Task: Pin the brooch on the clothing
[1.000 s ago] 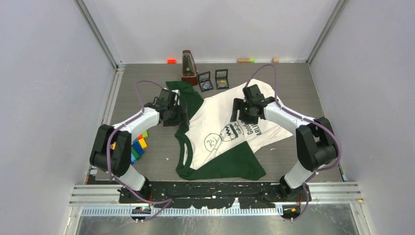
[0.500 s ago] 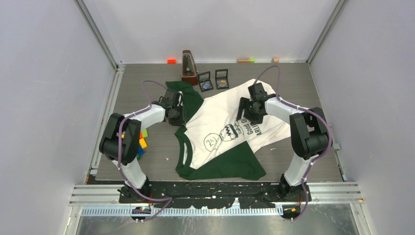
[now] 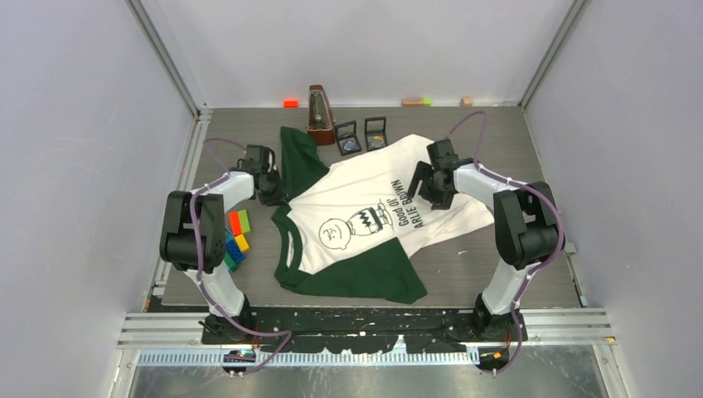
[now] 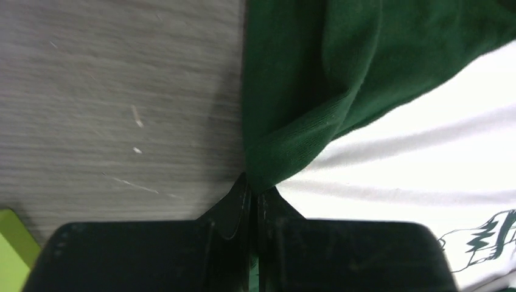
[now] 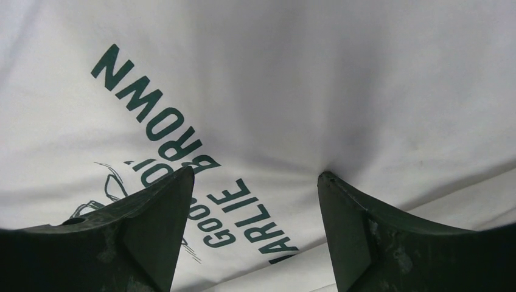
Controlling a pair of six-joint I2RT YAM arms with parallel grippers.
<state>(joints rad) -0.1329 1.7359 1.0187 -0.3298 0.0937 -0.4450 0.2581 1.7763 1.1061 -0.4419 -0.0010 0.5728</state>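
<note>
Bench: You have a grey wood-grain bench (image 3: 497,265) under everything, with pale walls on three sides.
Clothing: Your white T-shirt with dark green sleeves and collar (image 3: 365,186) lies print-up in the middle of the bench. Its collar is toward the left arm and its hem toward the right arm. One green sleeve reaches the far side near the metronome, and the other lies toward the near edge.
Print: You can see the cartoon face (image 3: 336,235) near the collar. The dark green lettering (image 3: 412,209) runs beside it, toward the right arm.
Left arm: Your left arm (image 3: 224,189) reaches to the shirt's collar-side edge, where the far sleeve meets the body.
Left jaws: They are clenched on a fold of the dark green cloth. The left wrist view shows the fabric pinched between the tips and bunched up from them.
Right arm: Your right arm (image 3: 485,181) bends in over the white body of the T-shirt, close to the lettering.
Right jaws: They are spread wide and hold nothing. Both tips are down at the white cloth, and the fabric dimples at one tip.
Metronome: A brown pyramid-shaped metronome (image 3: 318,114) stands upright at the far side, just beyond the far sleeve.
Blocks: Coloured toy blocks (image 3: 235,236) in red, green, yellow and blue sit beside the left arm, left of the collar.
Cases: Two small black square cases (image 3: 361,135) sit side by side right of the metronome, just beyond the shirt. Each holds something small that you cannot make out.
Back wall: A small orange-red block (image 3: 290,103) and small tan and green pieces (image 3: 417,101) lie against the back wall.
</note>
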